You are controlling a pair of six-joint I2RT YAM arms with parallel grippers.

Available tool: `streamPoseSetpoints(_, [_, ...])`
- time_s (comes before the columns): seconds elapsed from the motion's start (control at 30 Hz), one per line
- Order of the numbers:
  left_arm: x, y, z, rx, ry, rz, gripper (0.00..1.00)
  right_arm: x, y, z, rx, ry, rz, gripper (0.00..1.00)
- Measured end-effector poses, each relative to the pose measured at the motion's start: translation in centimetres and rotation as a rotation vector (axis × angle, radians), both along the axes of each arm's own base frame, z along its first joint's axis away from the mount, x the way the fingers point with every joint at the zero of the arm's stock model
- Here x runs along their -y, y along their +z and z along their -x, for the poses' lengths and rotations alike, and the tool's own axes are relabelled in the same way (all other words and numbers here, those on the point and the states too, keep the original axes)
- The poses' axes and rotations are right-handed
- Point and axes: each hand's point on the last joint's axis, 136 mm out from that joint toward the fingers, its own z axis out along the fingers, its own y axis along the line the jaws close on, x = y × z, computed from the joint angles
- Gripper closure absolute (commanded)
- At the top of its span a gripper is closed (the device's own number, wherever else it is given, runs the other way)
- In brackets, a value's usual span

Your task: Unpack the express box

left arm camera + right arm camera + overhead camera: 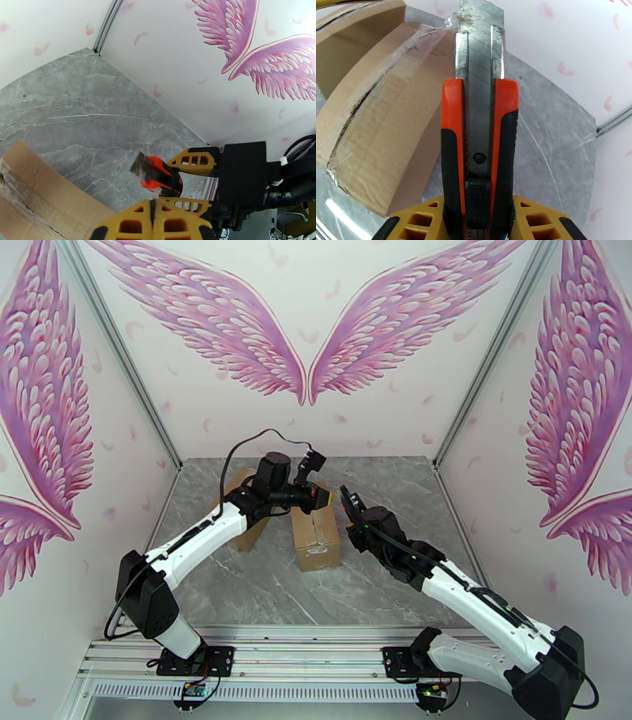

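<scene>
Two arms meet over the box [316, 538], which stands near the middle of the table [237, 587], its long side running away from the arm bases. The step in hand looks like slitting the tape.

The right gripper [477, 209] is clamped on the handle of an orange and black knife [478, 130], with the blade [480, 47] run out past the handle. In the left wrist view the blade tip seems to hang just off the box, over bare table, with a shred of something pale clinging to it.

The left gripper [152, 203] sits at the far end of the box top. Its yellow fingers are pressed together and nothing shows between them. Whether they pinch tape or a flap cannot be told.

The next move probably calls for bringing the blade tip back to the top seam and drawing it along shallowly, so that whatever is inside is not scored. The left gripper would need to stay out of the blade's path.

The box is plain brown cardboard and its flaps are down. Wrinkled clear tape covers the top seam and laps over the edge. A dark ragged line runs along that seam, which suggests the tape is already cut there at least in part.
</scene>
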Motion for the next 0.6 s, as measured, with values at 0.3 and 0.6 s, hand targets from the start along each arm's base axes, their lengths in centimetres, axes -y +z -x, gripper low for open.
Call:
streamPoseSetpoints(0.3, [-1.3, 0.3, 0.3, 0.038, 0.046, -0.018, 0.52, 0.0, 0.2, -0.2, 0.007, -0.007, 0.001, 0.82])
streamPoseSetpoints(0.6, [-4.2, -2.4, 0.3, 0.05, 0.145, -0.132, 0.17, -0.4, 0.8, -0.2, 0.014, 0.014, -0.011, 0.81])
